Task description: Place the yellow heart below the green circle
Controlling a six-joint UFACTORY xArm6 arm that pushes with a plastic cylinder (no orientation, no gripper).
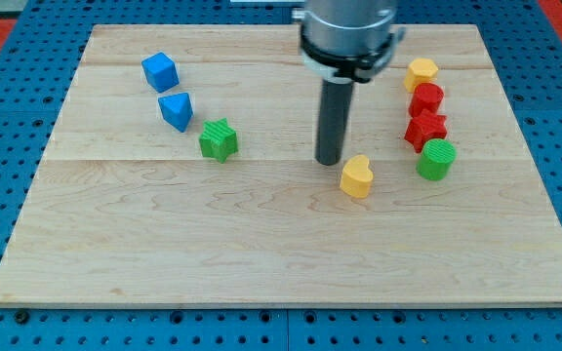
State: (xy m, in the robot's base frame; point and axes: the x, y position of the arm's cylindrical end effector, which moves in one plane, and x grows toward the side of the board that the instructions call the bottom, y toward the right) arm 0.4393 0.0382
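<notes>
Wooden board [261, 253], yellow heart [357, 176] point toward view's lower left, tip [330, 161] upper-left.

Yellow heart [357, 177] left of green circle [436, 160]

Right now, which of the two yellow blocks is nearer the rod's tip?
The yellow heart block, just right of my tip; the other yellow block tops the right-hand column.

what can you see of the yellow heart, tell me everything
The yellow heart is a small, thick block of matte yellow, looking like painted wood or plastic, lying flat on the wooden board with its lobes toward the view's upper right. It sits right of centre, just left of the green circle, apart from it. My tip stands close at its upper left; whether they touch is unclear.
</notes>
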